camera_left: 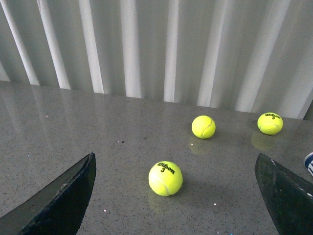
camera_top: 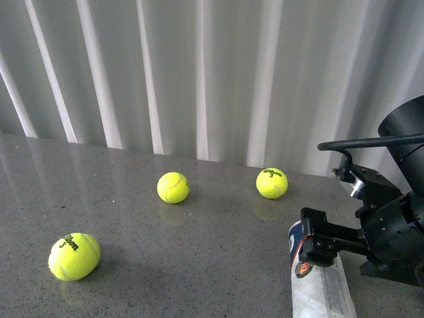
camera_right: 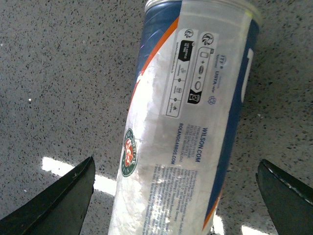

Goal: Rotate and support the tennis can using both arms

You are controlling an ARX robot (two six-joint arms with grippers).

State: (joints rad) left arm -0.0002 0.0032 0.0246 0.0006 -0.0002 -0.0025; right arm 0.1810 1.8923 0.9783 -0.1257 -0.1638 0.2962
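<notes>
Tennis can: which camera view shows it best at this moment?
The right wrist view: the tennis can fills the picture, label text and round badge readable. The front view shows only one end at the lower right, partly hidden by the right gripper. The left wrist view catches just a blue-white sliver.

You are at a robot test bench, lab-like: a grey speckled tabletop (camera_top: 199, 271) fills the lower frame, a plain white pleated backdrop (camera_top: 218, 73) closes off the upper half, and a black robot arm (camera_top: 391, 232) stands at the right edge.
</notes>
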